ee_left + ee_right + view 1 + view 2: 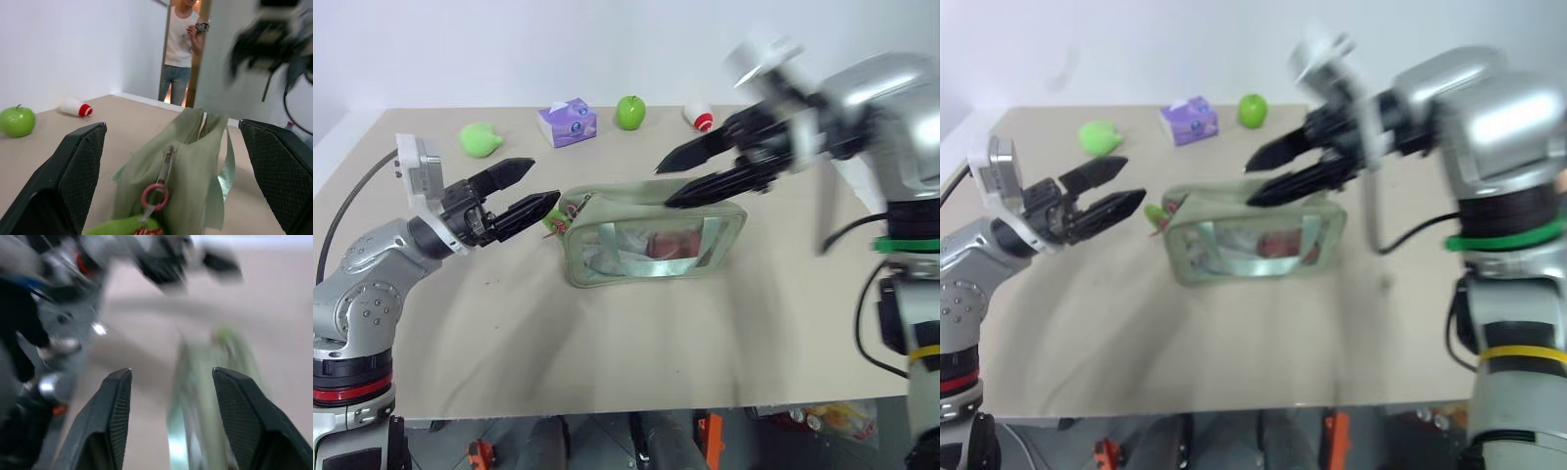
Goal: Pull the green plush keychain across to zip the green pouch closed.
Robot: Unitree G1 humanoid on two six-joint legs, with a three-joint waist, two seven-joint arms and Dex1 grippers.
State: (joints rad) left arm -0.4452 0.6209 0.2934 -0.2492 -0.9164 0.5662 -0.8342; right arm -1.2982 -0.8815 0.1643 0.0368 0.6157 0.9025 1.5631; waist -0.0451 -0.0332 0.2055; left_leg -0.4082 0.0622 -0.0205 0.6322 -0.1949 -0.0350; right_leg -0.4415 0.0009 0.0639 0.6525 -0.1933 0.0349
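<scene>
My left gripper [526,190] is spread wide, just left of the pouch [656,242]; my right gripper [668,184], fingers parted and empty, hangs above it. The keychain [124,227] lies at the pouch's left end. I should pinch it squarely, then pull level along the zip.

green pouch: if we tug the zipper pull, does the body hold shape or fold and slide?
The green pouch would probably fold: its fabric top sags and creases around the zipper in the left wrist view. It likely slides too, sitting loose on the smooth table with nothing bracing it. The clear sides may stiffen the lower part a little.
</scene>
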